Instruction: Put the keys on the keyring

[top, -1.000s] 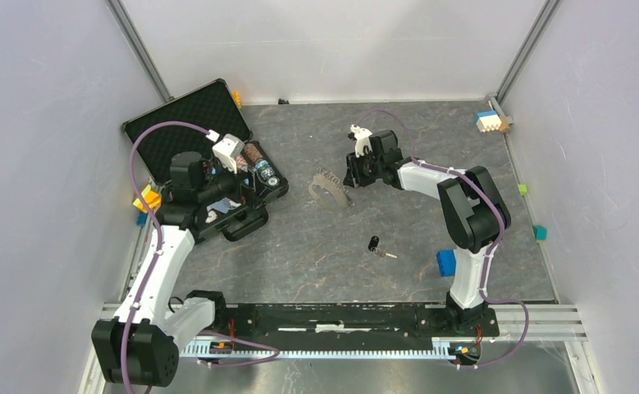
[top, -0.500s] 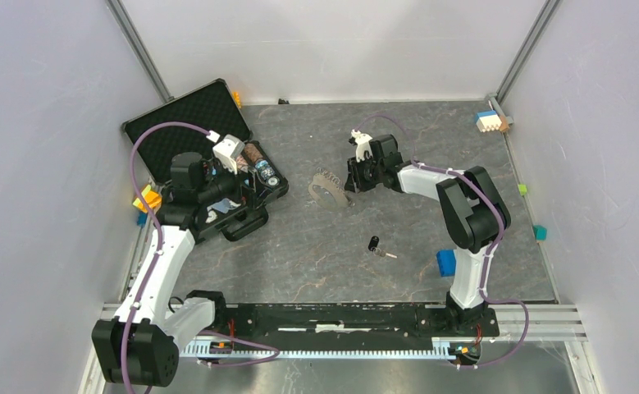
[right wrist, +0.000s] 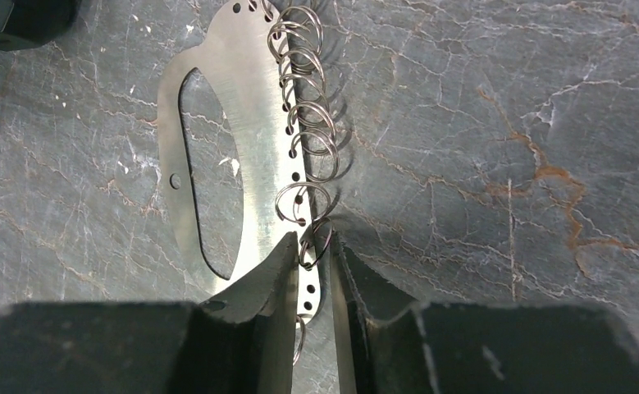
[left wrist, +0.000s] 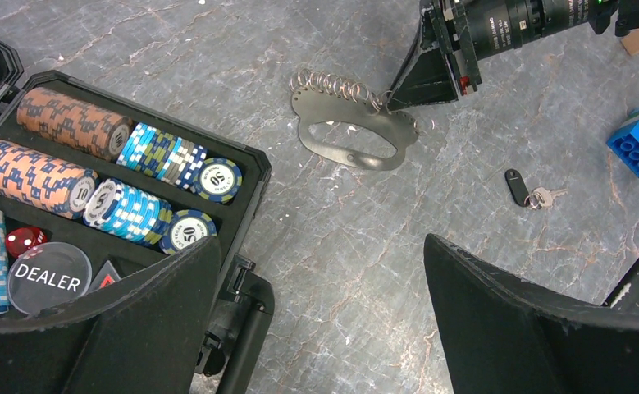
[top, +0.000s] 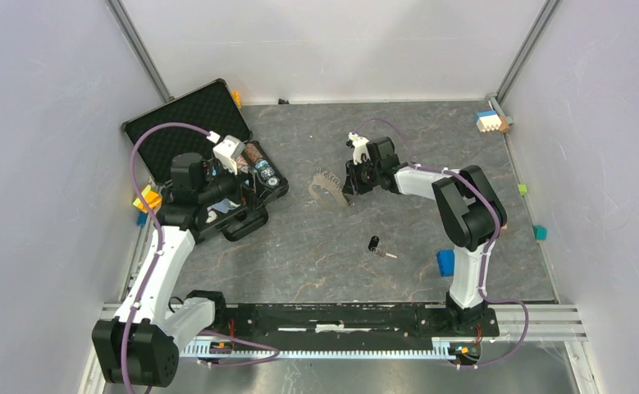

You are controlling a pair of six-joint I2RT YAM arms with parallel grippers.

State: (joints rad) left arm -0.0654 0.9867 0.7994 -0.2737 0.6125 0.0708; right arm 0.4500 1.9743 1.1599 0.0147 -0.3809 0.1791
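Observation:
The keyring is a flat grey metal D-shaped plate with several small wire rings along one edge, lying mid-table; it also shows in the left wrist view and the right wrist view. My right gripper is low at its right end, its jaws nearly closed around the ringed edge and one small ring. The key, black head and short silver blade, lies alone on the table nearer the front. My left gripper hovers open and empty over the front edge of the black case.
An open black case with poker chips and a DEALER button sits at the left. A blue block lies by the right arm's base. A small block stack sits at the back right corner.
My right gripper has come down a little onto the keyring's right end. The left arm, the key and the keyring have not moved.

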